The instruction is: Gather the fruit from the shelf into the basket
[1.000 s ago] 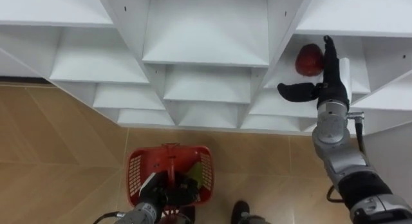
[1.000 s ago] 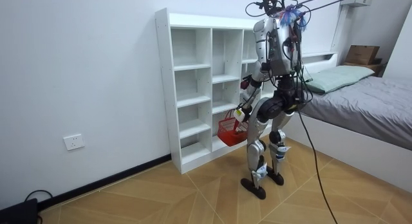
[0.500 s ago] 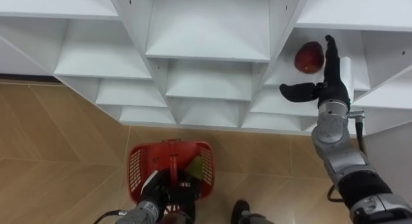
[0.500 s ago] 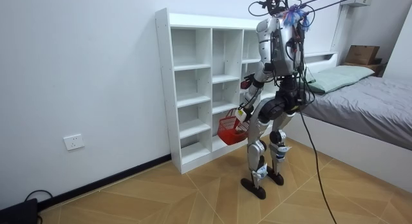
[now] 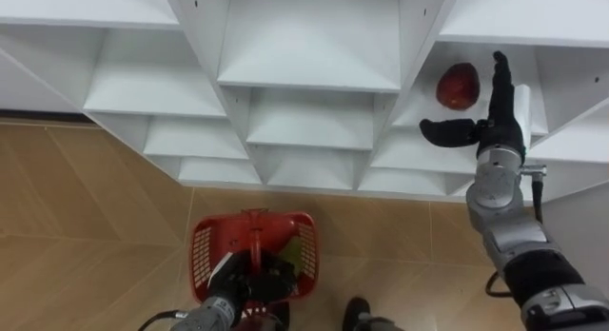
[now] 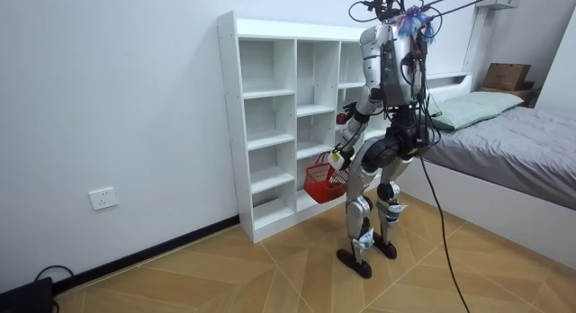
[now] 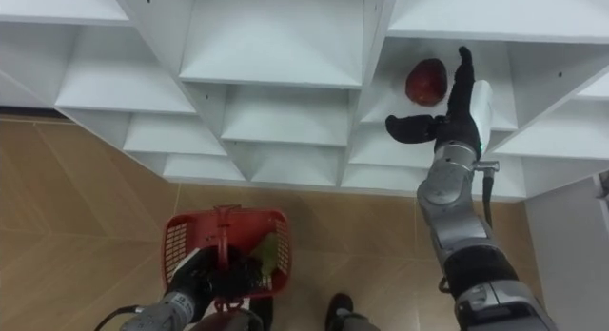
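A red apple [image 5: 459,86] [image 7: 425,81] lies on a shelf in the right column of the white closet [image 5: 306,84]. My right hand [image 5: 497,122] [image 7: 459,112] is raised just to the right of it, open, fingers straight up and thumb stretched left below the apple, with a small gap between them. Low down, my left hand [image 5: 231,282] [image 7: 193,277] is shut on the handle of a red basket [image 5: 200,247] [image 7: 172,242] that hangs over the wooden floor. Something green [image 5: 289,247] lies inside the basket. In the room view I stand facing the closet [image 6: 270,124], the basket [image 6: 319,183] at knee height.
The closet's other compartments in the eye views hold nothing. A bed [image 6: 513,142] stands at the room view's right, with a cardboard box [image 6: 506,76] behind it. Open wooden floor [image 6: 225,268] lies behind me.
The right hand has shifted slightly right, opening a small gap from the apple it was nearly touching. The view has shifted a little. The basket hangs as before.
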Tool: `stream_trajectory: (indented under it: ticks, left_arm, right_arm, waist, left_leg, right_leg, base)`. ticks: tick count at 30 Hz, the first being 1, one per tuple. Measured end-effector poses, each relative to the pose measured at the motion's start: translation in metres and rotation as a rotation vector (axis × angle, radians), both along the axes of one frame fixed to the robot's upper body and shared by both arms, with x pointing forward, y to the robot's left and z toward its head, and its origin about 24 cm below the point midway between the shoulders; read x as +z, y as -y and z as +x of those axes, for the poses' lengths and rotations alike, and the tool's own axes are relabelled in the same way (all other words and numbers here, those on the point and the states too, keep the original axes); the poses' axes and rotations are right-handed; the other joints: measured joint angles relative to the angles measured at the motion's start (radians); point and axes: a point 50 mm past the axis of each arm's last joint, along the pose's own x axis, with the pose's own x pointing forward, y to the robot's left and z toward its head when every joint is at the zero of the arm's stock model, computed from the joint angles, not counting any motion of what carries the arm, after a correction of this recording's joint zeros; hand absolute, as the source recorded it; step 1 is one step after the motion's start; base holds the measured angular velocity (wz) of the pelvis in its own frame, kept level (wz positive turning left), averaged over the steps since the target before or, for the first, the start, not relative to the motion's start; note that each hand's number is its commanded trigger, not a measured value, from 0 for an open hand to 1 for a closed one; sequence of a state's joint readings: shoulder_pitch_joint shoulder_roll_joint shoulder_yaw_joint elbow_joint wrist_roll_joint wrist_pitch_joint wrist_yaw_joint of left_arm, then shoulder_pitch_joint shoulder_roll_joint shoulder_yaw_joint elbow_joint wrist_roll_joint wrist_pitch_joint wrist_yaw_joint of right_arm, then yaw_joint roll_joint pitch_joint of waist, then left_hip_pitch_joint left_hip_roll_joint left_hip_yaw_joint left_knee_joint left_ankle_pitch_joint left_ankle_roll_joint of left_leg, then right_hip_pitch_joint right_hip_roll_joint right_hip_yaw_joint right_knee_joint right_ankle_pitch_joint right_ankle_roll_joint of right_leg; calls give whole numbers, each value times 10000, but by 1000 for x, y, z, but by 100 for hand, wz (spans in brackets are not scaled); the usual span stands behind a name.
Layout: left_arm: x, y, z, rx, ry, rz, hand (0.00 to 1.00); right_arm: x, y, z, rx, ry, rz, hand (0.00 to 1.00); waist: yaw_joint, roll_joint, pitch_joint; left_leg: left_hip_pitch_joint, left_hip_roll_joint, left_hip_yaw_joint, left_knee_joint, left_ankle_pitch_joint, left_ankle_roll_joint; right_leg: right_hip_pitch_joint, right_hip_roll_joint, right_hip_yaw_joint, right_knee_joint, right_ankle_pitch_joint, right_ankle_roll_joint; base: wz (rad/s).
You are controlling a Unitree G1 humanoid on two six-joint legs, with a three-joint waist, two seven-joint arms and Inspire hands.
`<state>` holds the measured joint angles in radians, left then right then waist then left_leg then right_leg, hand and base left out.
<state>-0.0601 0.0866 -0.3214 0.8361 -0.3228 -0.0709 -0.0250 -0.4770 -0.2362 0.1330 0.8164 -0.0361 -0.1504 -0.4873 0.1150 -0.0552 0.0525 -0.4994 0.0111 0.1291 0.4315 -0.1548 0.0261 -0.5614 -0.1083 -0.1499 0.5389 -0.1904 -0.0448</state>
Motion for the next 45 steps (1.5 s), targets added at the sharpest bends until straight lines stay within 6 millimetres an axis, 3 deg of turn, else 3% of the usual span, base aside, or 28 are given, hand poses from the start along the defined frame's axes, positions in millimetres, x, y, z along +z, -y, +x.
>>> stream_trajectory:
  ticks: [20, 33, 45]
  left_arm:
    - [1, -1, 1, -95, 39, 213, 100]
    - [0, 2, 0, -85, -101, 122, 100]
    - [0, 0, 2, -126, -106, 168, 100]
  right_arm:
    - [-6, 2, -1, -247, -145, 2467, 0]
    - [-2, 0, 1, 202, -182, 976, 0]
    - [6, 8, 7, -223, -305, 1, 0]
  waist:
    - [1, 42, -28]
    - [22, 25, -16]
    - [46, -161, 84]
  left_leg:
    - [-77, 100, -2, 183, -39, -14]
    - [-130, 84, 2, 126, -35, -12]
    - [-337, 68, 57, 89, -34, -12]
  right_leg:
    - [71, 75, -64, -48, 43, -31]
    - [-1, 28, -108, 14, 23, -37]
    - [-300, 43, 8, 1, 21, -32]
  base:
    - [0]
    - [0]
    - [-1]
